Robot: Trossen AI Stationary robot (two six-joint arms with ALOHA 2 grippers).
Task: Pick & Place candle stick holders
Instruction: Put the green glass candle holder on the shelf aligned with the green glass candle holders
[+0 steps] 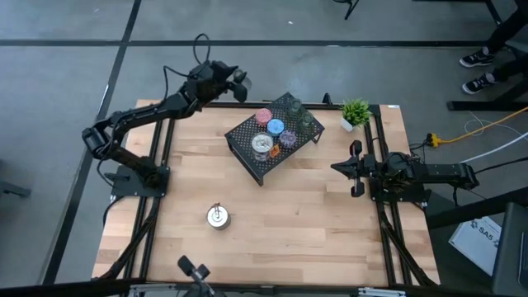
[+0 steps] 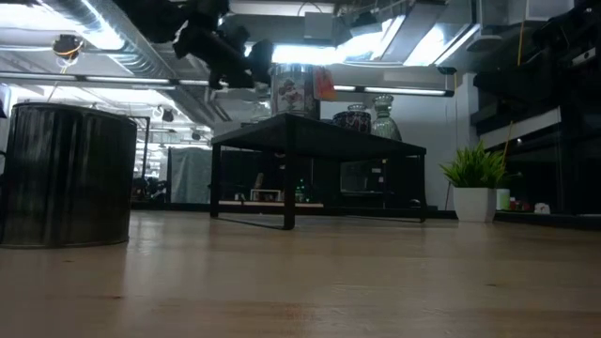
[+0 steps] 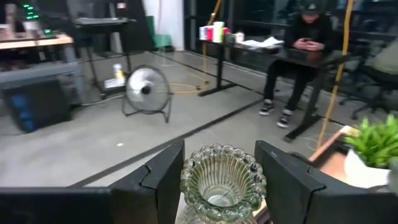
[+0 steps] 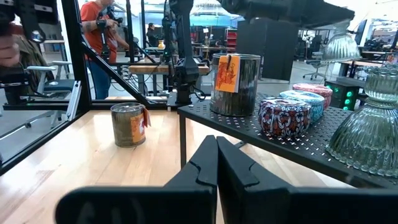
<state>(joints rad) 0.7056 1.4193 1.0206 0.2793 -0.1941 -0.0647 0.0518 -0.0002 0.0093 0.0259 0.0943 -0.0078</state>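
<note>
Wooden table [image 1: 272, 206], pale planks, set on a grey floor. Black wire-mesh rack [image 1: 274, 136] stands at the table's far middle, with a small potted plant [image 1: 355, 111] beside it.

Left gripper [image 3: 217, 180]: raised over the table's far edge, clamped on an olive-green glass holder [image 3: 222, 183] with a beaded rim; the held holder is shown most clearly in the left wrist view.

Right gripper [image 4: 216, 163]: rests at the table's right side, fingers pressed together, nothing held.

On the rack, seen from above: pink cup [image 1: 264, 116], blue cup [image 1: 275, 126], purple cup [image 1: 288, 139], silver holder [image 1: 262, 145]. A second silver holder [image 1: 218, 216] stands alone near the front edge.

Orange tags are seen on the silver holders in the right wrist view; their writing cannot be read.
</note>
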